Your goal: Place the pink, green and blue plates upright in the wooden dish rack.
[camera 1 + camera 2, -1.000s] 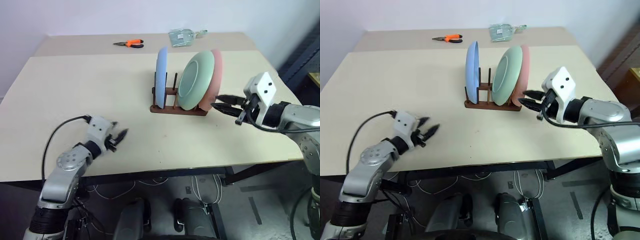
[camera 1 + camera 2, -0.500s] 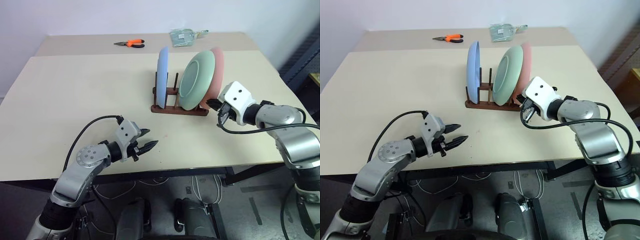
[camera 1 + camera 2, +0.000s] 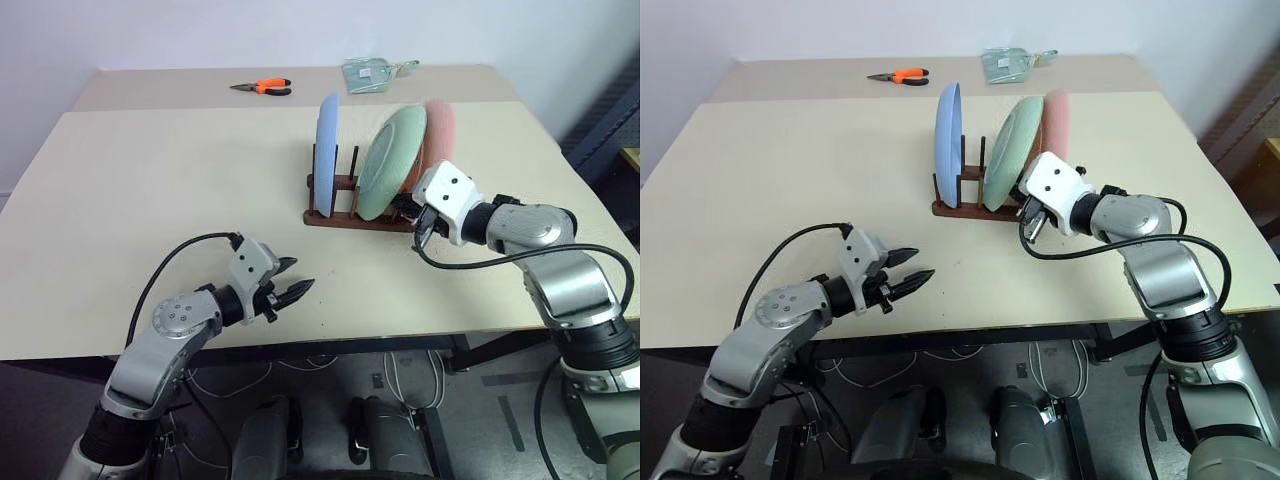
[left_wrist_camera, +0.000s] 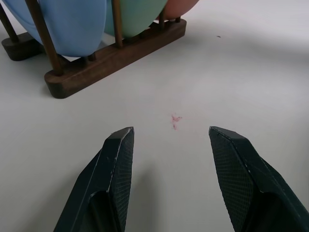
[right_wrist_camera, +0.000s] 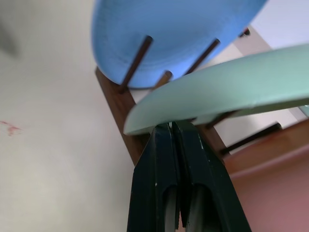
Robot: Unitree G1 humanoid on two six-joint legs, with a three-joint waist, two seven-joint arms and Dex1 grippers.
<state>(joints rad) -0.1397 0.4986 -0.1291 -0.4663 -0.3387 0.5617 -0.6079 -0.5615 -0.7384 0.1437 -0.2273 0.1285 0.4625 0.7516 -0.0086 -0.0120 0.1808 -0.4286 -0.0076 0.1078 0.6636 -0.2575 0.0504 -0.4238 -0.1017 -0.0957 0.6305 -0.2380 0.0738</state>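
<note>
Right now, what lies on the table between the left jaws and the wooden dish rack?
Only bare tabletop with a small reddish mark. The left wrist view shows it between the left gripper, jaws open, and the wooden dish rack.

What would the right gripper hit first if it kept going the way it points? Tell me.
Most likely the green plate: the right gripper, its fingers shut, sits right at that plate's lower rim in the wooden dish rack. Whether they already touch is unclear.

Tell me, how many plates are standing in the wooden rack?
3, all in the wooden rack: the blue plate at its left end, the green plate in the middle, leaning, and the pink plate behind the green one, partly hidden.
</note>
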